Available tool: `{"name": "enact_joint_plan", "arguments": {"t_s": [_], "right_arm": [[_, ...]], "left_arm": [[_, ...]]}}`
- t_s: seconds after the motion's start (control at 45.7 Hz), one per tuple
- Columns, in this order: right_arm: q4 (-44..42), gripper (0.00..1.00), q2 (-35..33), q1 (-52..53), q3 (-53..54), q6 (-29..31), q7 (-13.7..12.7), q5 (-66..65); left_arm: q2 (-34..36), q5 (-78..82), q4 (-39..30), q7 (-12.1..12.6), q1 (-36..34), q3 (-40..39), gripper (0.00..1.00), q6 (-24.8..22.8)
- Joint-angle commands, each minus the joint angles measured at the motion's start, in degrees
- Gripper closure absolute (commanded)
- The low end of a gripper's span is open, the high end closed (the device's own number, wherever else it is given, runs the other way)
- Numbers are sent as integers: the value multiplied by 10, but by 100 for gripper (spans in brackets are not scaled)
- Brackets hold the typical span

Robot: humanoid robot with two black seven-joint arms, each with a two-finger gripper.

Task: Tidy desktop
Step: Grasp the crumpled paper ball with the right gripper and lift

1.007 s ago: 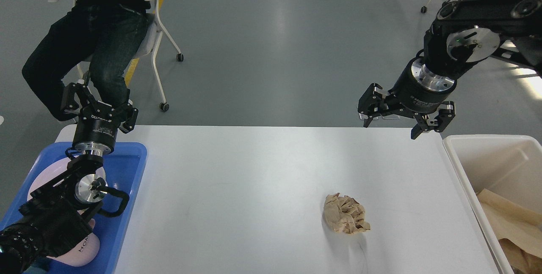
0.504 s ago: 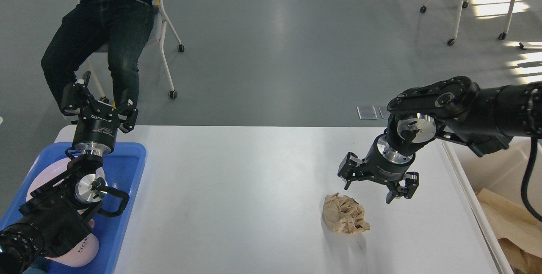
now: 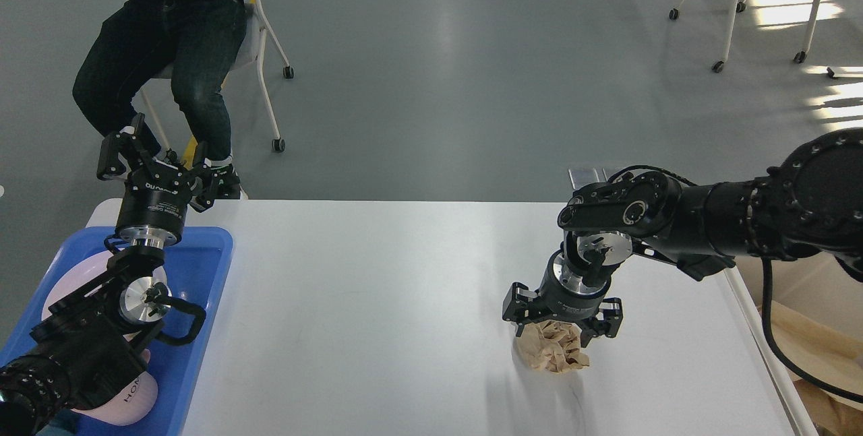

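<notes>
The white desktop [image 3: 377,301] fills the middle of the head view. A crumpled ball of brown paper [image 3: 554,350] lies on it right of centre. My right gripper [image 3: 558,329] is open and down over the ball, one finger on each side of its top. My left gripper [image 3: 156,165] is open and empty, held up above the far left corner of the desktop, over the blue tray [image 3: 195,267].
The blue tray holds a pink-white plate [image 3: 67,291] and a pink object [image 3: 131,399]. A cream bin [image 3: 819,355] with brown paper in it stands at the right edge. A seated person [image 3: 162,38] is behind the far left corner.
My right arm has swung down and left from high above the far right edge until its open gripper straddles the paper ball. The left arm has stayed put. The person shifted their legs.
</notes>
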Motion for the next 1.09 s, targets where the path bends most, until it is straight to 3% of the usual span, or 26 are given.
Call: {"name": "enact_joint_plan", "arguments": {"t_s": [0.0,0.285,0.569,0.635,0.723,0.832,0.898,1.073], "right_arm": [[-7,0,7,-17,1,-7,0,-30],[-101,2,60,-87,-6,-38,1,-47],[-97,4,60,-105,-9,-181,1,-47],[-95,12,59,-105,-11,-184,1,-47],[-89,36,57,-104,-11,-183,1,-46],[-68,80,48,-92,-10,-177,0,-44],[-62,100,38,-86,-8,-162,0,-44],[-36,100,-5,-41,12,-135,-1,-40]], "left_arm": [[0,0,0,0,0,0,3,1],[0,0,0,0,0,0,3,1],[0,0,0,0,0,0,3,0],[0,0,0,0,0,0,3,0],[0,0,0,0,0,0,3,0],[0,0,0,0,0,0,3,0],[0,0,0,0,0,0,4,0],[0,0,0,0,0,0,3,1]]}}
